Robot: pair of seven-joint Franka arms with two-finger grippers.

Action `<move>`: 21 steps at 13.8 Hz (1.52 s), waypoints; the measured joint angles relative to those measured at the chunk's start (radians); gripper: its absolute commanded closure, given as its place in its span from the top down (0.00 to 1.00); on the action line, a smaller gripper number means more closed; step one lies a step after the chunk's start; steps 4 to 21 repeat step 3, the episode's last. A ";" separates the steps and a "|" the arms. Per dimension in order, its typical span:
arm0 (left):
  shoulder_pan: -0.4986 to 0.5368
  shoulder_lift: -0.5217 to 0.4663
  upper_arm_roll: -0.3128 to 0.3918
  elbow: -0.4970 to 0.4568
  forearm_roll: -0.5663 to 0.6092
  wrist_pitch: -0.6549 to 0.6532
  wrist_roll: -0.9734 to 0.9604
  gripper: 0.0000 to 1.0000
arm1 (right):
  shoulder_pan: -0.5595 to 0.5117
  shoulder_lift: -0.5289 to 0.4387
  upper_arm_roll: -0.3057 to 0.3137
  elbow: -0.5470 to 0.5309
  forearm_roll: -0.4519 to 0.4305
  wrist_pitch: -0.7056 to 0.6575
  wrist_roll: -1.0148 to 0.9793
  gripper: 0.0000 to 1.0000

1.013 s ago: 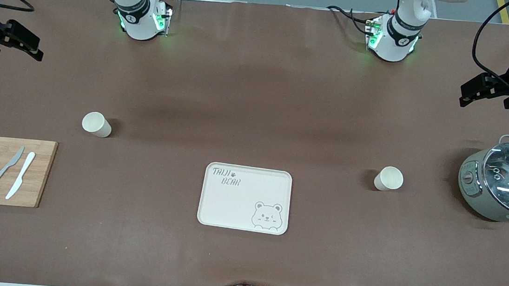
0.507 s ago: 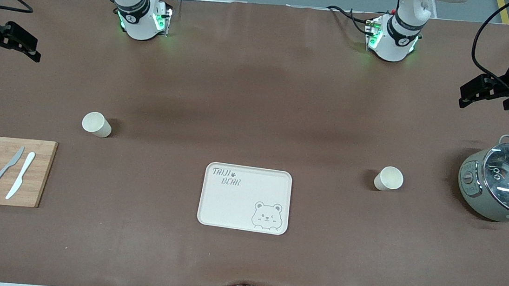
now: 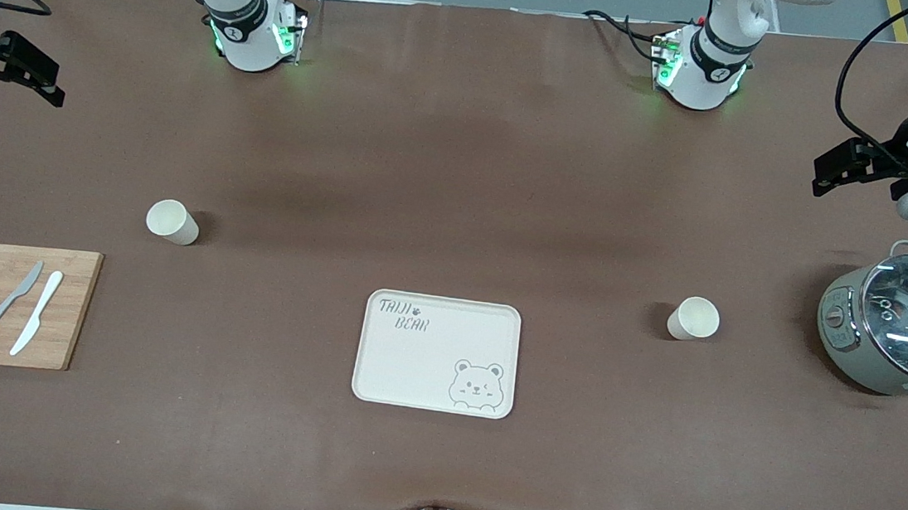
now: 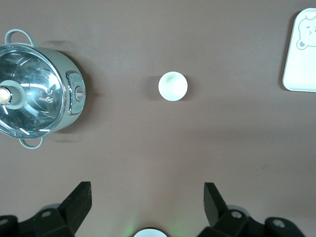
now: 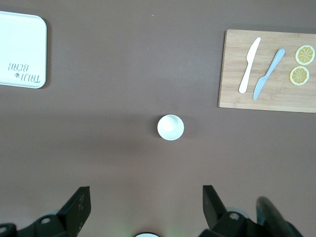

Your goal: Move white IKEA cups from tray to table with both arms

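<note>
Two white IKEA cups stand upright on the brown table. One cup point(image 3: 171, 221) is toward the right arm's end and also shows in the right wrist view point(image 5: 171, 127). The other cup point(image 3: 694, 318) is toward the left arm's end and also shows in the left wrist view point(image 4: 173, 86). My right gripper point(image 3: 50, 79) is open and empty, high over the table's edge at its own end point(image 5: 145, 192). My left gripper point(image 3: 824, 170) is open and empty, high over the table beside the pot point(image 4: 147, 190). Neither gripper is near its cup.
A cream tray with a bear drawing point(image 3: 438, 353) lies in the middle, nearer the front camera. A grey pot with a glass lid point(image 3: 901, 331) stands at the left arm's end. A wooden cutting board point(image 3: 5, 333) with two knives and lemon slices lies at the right arm's end.
The right gripper has drifted a little toward its end of the table. The left gripper has shifted slightly toward the middle. The cups have not moved.
</note>
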 measured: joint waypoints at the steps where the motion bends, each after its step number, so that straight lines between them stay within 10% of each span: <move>1: 0.000 0.000 0.000 0.000 0.000 0.001 0.000 1.00 | 0.000 0.000 -0.001 0.000 0.000 -0.002 0.000 1.00; 21: 0.001 0.001 0.000 0.004 0.000 0.002 0.000 1.00 | -0.001 0.000 -0.003 0.001 0.000 -0.020 0.000 1.00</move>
